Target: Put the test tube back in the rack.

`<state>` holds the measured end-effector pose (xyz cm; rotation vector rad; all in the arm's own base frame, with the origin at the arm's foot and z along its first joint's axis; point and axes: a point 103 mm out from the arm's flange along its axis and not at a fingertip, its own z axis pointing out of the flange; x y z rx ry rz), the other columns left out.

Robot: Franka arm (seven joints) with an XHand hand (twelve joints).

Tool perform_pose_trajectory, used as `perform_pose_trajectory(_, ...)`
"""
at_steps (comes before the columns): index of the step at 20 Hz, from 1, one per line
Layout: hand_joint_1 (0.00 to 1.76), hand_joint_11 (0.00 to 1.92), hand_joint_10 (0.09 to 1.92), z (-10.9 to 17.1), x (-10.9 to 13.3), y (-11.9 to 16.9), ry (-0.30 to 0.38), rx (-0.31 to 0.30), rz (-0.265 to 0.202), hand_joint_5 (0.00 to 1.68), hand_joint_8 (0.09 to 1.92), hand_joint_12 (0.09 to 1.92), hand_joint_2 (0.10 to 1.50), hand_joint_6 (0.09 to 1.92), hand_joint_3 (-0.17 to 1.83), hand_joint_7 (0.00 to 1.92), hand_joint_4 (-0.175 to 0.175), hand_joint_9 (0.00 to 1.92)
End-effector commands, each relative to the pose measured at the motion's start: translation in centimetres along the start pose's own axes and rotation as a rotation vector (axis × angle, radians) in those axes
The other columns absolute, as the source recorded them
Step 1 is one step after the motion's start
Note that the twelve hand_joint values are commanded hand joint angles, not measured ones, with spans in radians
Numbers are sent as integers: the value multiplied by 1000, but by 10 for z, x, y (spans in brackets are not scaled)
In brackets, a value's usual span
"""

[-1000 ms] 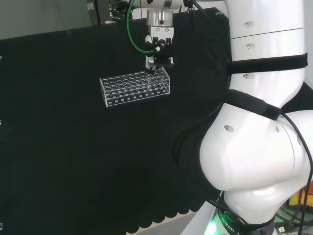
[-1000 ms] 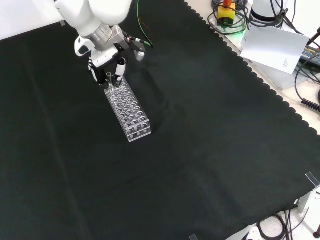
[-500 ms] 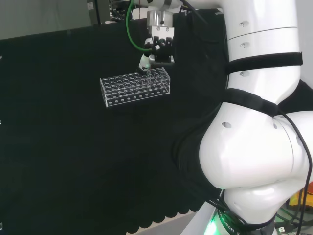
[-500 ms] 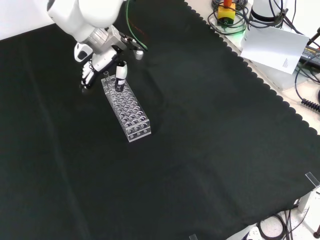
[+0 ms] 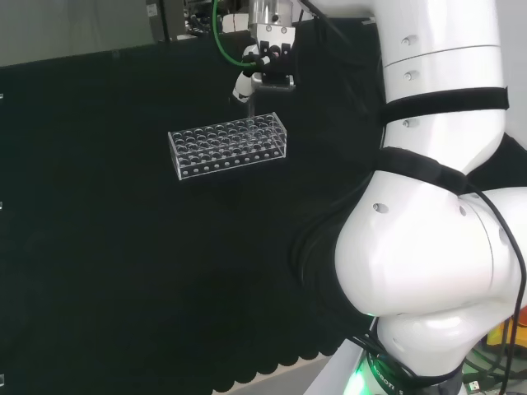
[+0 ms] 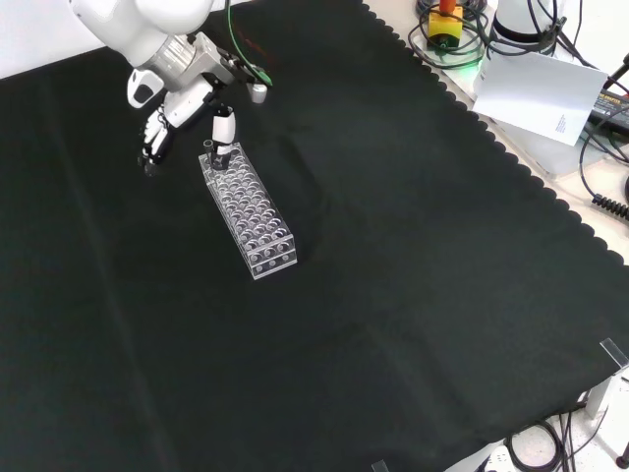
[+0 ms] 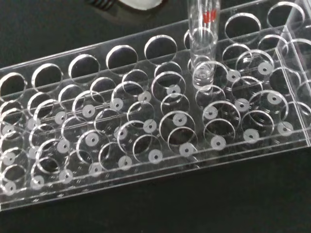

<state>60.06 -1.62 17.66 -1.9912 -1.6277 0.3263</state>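
Note:
The clear plastic rack [image 5: 230,146] with several rows of holes lies on the black cloth, its long side running down the front view [image 6: 257,221]. In the wrist view, a clear test tube [image 7: 201,29] with a red mark stands upright in a hole of the rack [image 7: 97,187], near its far long edge. The hand [image 6: 175,87] hangs above the rack's far end in the front view. Its fingers [image 6: 152,143] are spread to the left and its thumb [image 6: 224,128] points down over the end holes. In the head view the hand [image 5: 265,59] sits above the rack's right end, open.
The arm's white links [image 5: 436,206] take up the right of the head view. A green cable [image 5: 221,41] runs along the wrist. Past the cloth's scalloped edge in the front view lie a sheet of paper [image 6: 541,93] and cables [image 6: 447,34].
The fingers, closed round the tube at the rack's end a second ago, have spread apart. The hand has hardly moved and is still above the rack's end.

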Motion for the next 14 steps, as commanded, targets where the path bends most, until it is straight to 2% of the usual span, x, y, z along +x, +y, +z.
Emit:
perform_pose_trajectory(1, 953, 0, 983, -36, -3, -31, 2, -47, -20, 239, 426, 1416, 883, 87, -175, 0, 28, 0)
perform_pose_trajectory(8, 951, 0, 967, -77, 3, -68, -7, -117, -34, 238, 429, 1395, 885, 87, -175, 0, 29, 0)
perform_pose_trajectory(14, 947, 0, 966, -89, 9, -96, -35, -143, -48, 240, 459, 1381, 891, 87, -175, 0, 30, 0)
